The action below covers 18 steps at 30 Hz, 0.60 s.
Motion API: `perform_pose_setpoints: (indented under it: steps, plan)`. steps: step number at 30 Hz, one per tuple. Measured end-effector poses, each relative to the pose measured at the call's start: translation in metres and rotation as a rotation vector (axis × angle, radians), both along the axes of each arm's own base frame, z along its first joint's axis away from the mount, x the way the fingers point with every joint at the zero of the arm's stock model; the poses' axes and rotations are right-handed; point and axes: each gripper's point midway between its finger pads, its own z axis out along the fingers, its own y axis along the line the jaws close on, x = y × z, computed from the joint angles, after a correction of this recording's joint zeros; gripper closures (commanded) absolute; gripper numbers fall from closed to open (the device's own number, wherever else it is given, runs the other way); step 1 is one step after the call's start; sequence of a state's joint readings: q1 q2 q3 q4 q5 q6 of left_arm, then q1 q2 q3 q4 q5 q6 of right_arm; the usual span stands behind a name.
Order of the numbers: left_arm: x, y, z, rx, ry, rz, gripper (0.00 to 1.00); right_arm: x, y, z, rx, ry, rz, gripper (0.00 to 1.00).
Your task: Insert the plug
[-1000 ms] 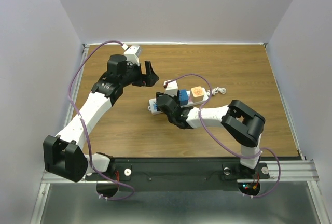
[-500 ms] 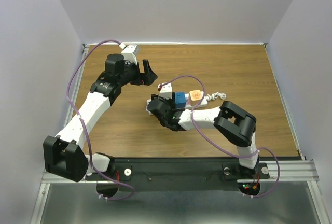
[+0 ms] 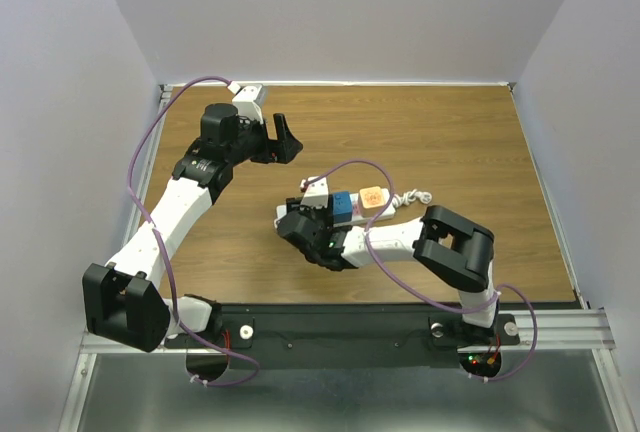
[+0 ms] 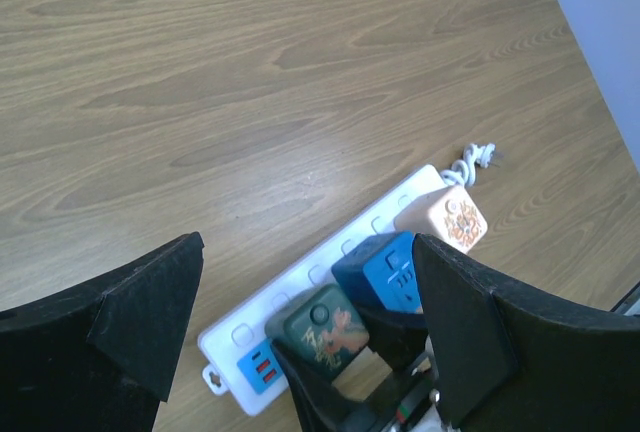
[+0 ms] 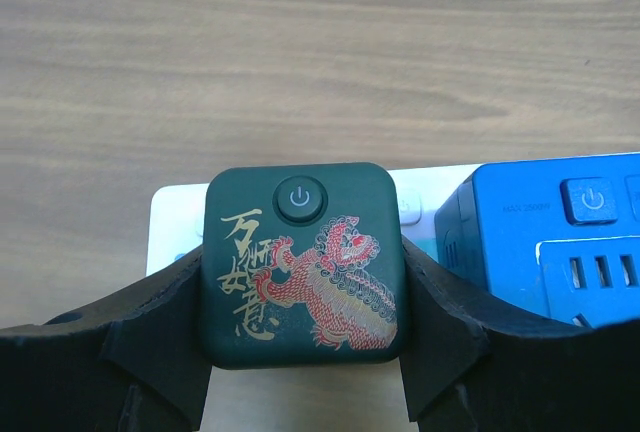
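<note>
My right gripper (image 5: 305, 337) is shut on a dark green plug cube (image 5: 305, 262) with a red and gold lion print. It holds the cube over the white power strip (image 5: 175, 217), just left of the blue plug cube (image 5: 540, 232). I cannot tell whether its pins are in a socket. In the left wrist view the green cube (image 4: 325, 327) stands on the strip (image 4: 300, 282) near the end with the blue USB panel. My left gripper (image 3: 282, 142) is open and empty, high above the table just left of the middle.
A peach plug cube (image 4: 450, 220) sits in the strip beyond the blue plug cube (image 4: 385, 272). The strip's coiled white cord (image 3: 415, 197) lies at its right end. The side walls stand close on the left and right.
My right gripper has moved left and toward the near edge with the green cube. The strip with the blue and peach cubes has shifted the same way. My left gripper has drawn back slightly.
</note>
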<state>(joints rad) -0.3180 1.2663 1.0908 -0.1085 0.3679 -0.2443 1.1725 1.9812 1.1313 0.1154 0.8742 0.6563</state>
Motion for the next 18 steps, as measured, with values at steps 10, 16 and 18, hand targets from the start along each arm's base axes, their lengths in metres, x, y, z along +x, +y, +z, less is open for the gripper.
perform_pose_setpoints:
  steps: [10,16,18]
  plan:
    - [0.002,0.003,0.002,-0.008,-0.007,0.015,0.04,-0.012,0.011,-0.01,-0.063,0.011,0.011,1.0]
    - [0.002,0.006,0.011,-0.016,-0.033,0.036,0.04,0.024,-0.006,-0.008,-0.048,0.038,-0.031,1.0]
    - [0.002,0.006,0.012,-0.018,-0.034,0.04,0.04,0.05,-0.023,-0.007,-0.059,0.046,-0.078,1.0]
